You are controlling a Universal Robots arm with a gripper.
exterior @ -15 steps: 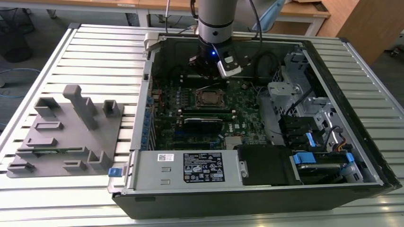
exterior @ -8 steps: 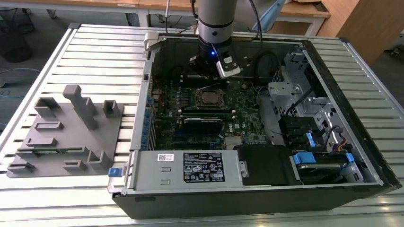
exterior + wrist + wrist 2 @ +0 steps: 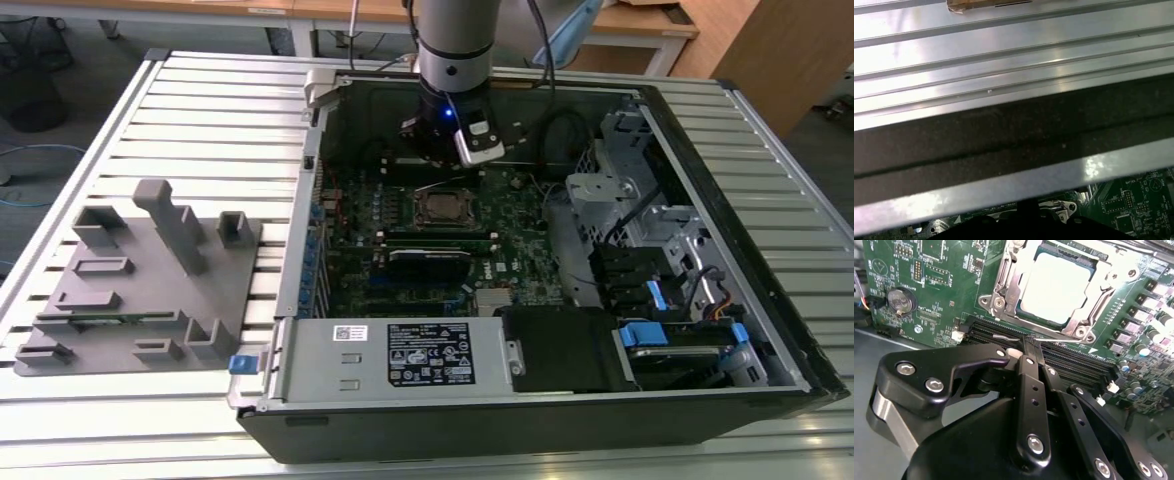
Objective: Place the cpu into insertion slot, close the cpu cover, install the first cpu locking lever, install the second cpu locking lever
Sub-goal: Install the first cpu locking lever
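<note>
Chip in socket, cover down, gripper alongside.
Your gripper's fingers are pressed together just beside the socket. Watch it: the closed tips could slip off the thin lever and gouge the board.

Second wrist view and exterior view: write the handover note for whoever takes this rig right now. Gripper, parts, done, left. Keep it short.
Gripper: fingers together, with nothing I can make out held between them. The tips are at a thin silvery lever bar along the socket's edge; I cannot tell whether they touch it.
Parts: the cpu sits in the insertion slot, and the cpu cover lies down around it.
Done: cpu placed, cover closed.
Left: the lever steps. Whether any lever is latched cannot be told.
</note>
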